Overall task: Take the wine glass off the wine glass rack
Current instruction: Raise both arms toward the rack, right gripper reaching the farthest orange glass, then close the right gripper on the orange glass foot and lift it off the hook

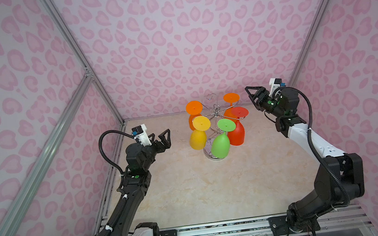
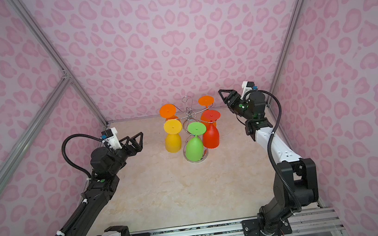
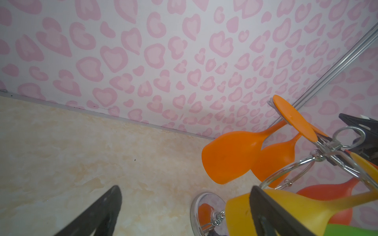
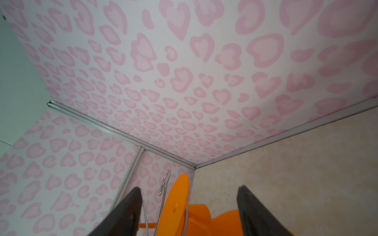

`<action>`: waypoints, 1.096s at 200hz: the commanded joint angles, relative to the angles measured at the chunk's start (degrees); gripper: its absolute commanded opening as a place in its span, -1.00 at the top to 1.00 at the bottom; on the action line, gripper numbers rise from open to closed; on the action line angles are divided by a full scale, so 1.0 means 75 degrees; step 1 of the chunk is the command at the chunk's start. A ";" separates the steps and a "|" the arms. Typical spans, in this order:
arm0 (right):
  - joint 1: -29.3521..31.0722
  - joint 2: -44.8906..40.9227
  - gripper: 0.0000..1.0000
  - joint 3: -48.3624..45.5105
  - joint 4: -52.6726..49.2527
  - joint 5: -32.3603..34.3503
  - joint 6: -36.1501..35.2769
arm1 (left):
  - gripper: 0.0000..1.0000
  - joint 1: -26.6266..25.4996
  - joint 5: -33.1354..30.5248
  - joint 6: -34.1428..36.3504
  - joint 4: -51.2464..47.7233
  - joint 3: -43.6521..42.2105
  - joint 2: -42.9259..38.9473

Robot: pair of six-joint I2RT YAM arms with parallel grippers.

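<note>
The chrome wine glass rack (image 1: 216, 113) (image 2: 190, 113) stands at the back middle of the table. Several wine glasses hang on it upside down: two orange (image 1: 194, 107) (image 1: 231, 98), a yellow (image 1: 197, 139), a green (image 1: 220, 145) and a red (image 1: 236, 135). My left gripper (image 1: 158, 137) (image 2: 134, 139) hovers open left of the rack, apart from the yellow glass (image 3: 286, 210). My right gripper (image 1: 250, 93) (image 2: 222, 94) is raised right of the rack, open and holding nothing. In the right wrist view the back right orange glass's foot (image 4: 177, 204) shows between its fingers (image 4: 131, 206), farther off.
Pink-patterned walls close in the marble-look table (image 1: 191, 191) on three sides, with aluminium frame posts (image 1: 79, 56) in the corners. The rack's round mirror base (image 3: 204, 206) rests on the table. A metal rail (image 1: 220, 231) carries both arm bases at the front edge.
</note>
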 commanded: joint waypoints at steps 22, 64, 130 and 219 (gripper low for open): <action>0.0362 0.0438 -0.37 0.0426 -0.0154 -0.0052 -0.0166 | -0.98 -0.0009 0.0080 -0.0001 0.0067 0.0108 -0.0035; 0.0551 0.0658 -0.21 0.0680 -0.0353 -0.0094 -0.0249 | -0.98 -0.0014 0.0045 0.0034 0.0070 0.0014 -0.0081; 0.0650 0.0690 0.16 0.0728 -0.0389 -0.0173 -0.0255 | -0.98 -0.0014 -0.0036 0.0082 0.0064 -0.0068 -0.0139; 0.0668 0.0713 0.44 0.0939 -0.0863 -0.0415 -0.0363 | -0.98 -0.0014 -0.0131 0.0087 0.0082 -0.0156 -0.0152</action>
